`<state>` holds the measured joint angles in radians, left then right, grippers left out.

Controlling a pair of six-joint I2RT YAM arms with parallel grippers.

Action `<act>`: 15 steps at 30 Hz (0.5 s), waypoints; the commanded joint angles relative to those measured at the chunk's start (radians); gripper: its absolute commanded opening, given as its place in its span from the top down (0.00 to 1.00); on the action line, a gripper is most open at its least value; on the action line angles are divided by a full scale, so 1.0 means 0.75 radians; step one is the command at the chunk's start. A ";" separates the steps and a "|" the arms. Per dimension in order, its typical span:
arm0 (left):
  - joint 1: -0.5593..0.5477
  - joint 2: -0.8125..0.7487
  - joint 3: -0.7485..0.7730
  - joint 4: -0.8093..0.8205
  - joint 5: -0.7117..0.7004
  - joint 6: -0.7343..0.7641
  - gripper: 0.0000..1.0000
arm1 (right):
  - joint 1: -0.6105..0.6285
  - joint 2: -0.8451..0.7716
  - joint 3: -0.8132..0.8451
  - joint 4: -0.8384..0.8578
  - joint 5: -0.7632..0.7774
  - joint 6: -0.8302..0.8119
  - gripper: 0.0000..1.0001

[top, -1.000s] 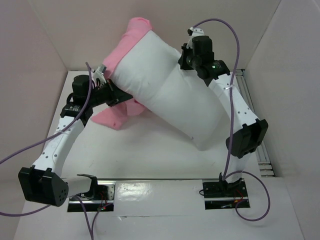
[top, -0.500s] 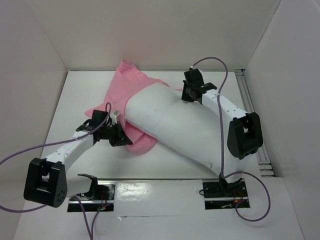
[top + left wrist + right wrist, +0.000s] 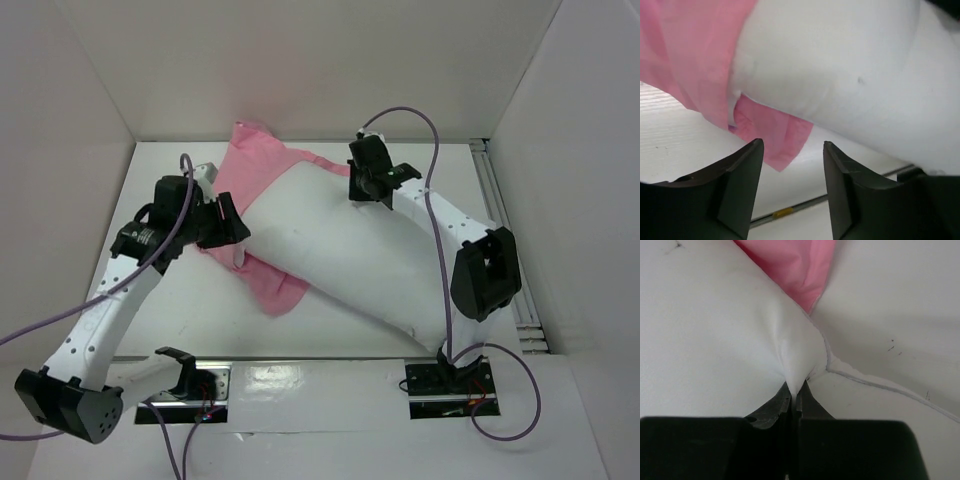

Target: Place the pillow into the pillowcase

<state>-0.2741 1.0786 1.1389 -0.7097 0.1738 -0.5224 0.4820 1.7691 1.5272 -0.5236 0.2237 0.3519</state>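
Note:
The white pillow [image 3: 340, 255] lies slantwise on the table, its upper left end resting on the pink pillowcase [image 3: 250, 165]. A pink flap [image 3: 275, 290] sticks out from under its near side. My left gripper [image 3: 235, 232] hovers open beside the pillow's left end, with nothing between its fingers. In the left wrist view this left gripper [image 3: 792, 150] points at the pillowcase [image 3: 775, 135] and the pillow [image 3: 850, 75] beyond. My right gripper [image 3: 366, 187] is shut on a pinch of the pillow at its far edge. The right wrist view shows the right gripper [image 3: 795, 395] gripping the pillow [image 3: 715, 315], with the pillowcase [image 3: 795, 265] behind.
White walls close in the table at the back and on both sides. A metal rail [image 3: 500, 200] runs along the right edge. Purple cables [image 3: 400, 115] loop above both arms. The arm bases [image 3: 450, 380] stand at the near edge.
The pillow and pillowcase came down from a raised heap to lie flat. My left gripper let go of the pink fabric, opened and ended a little lower. The right gripper kept its pinch and came down.

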 commanded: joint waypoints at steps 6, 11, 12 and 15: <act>-0.035 0.294 0.144 -0.023 -0.566 -0.060 0.22 | 0.051 -0.025 0.074 0.037 0.039 -0.025 1.00; -0.072 0.445 0.185 -0.011 -0.757 -0.048 0.29 | 0.063 0.001 0.103 0.011 0.039 -0.025 1.00; -0.072 0.476 0.185 0.001 -0.757 -0.048 0.32 | 0.063 0.001 0.115 0.011 0.039 -0.025 1.00; -0.085 0.515 0.212 0.001 -0.782 -0.048 0.42 | 0.075 0.001 0.115 0.011 0.039 -0.025 1.00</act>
<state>-0.3317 1.4590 1.2331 -0.7261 -0.3214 -0.5556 0.5171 1.7737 1.5558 -0.5457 0.2443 0.3309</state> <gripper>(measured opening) 0.598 0.044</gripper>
